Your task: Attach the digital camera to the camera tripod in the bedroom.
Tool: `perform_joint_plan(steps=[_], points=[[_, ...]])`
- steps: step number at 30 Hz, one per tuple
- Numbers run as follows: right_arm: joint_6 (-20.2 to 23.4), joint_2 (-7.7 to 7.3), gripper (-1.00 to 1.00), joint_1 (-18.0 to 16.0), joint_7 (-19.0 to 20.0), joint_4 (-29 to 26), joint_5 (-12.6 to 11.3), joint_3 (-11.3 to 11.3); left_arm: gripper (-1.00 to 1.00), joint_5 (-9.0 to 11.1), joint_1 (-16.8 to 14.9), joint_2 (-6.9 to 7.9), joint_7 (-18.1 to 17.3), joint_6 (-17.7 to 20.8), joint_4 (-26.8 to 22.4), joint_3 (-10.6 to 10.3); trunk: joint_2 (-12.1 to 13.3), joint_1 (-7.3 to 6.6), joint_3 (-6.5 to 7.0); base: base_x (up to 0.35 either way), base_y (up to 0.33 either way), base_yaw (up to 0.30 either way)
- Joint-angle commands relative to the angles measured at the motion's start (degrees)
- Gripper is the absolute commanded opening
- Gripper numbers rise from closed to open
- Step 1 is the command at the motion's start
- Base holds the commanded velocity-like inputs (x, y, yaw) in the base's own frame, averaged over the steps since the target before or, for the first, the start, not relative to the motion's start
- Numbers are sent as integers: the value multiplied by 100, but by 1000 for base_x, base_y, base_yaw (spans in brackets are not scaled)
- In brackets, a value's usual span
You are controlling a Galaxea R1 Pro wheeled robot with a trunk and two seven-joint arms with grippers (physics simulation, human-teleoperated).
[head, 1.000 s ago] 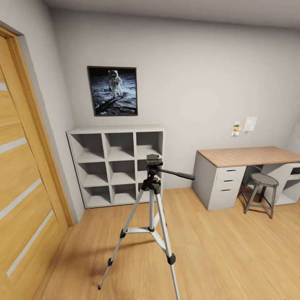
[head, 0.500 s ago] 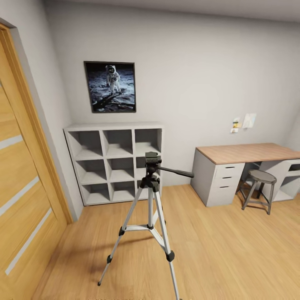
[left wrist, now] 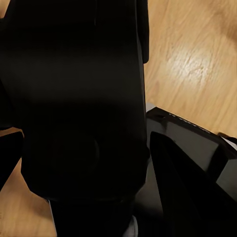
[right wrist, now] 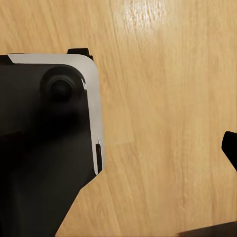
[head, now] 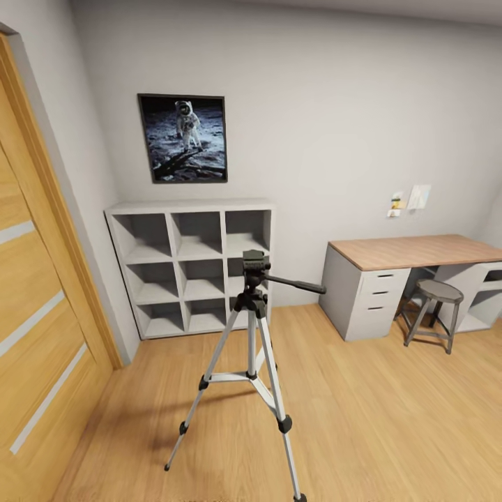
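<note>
The digital camera in the left hand (left wrist: 79, 113) appears as a bulky matte-black housing with rounded edges. In the right wrist view, a black body panel (right wrist: 44, 148) carries a thin silver rim and a round black knob (right wrist: 61, 86) toward 11 o'clock.

The left gripper (left wrist: 84, 118) appears in its wrist view as two black fingers, one on each side of the dark camera. One black right fingertip (right wrist: 230, 148) shows, pointing left.

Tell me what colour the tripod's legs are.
Silver-grey, with black clamps and feet; the camera tripod shows best in the head view.
</note>
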Motion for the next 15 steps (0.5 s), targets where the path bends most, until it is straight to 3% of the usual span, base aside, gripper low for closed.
perform_joint_plan(steps=[1, 15], points=[[-18, -3, 100, -10, 12, 17, 59, -50, -100, 47, -5, 0, 2, 22, -2, -10, -14, 3, -22, 0, 0, 0], [-19, -7, 100, -10, 12, 17, 59, -50, -100, 44, -7, 0, 0, 22, -2, -18, -14, 3, -152, 0, 0, 0]])
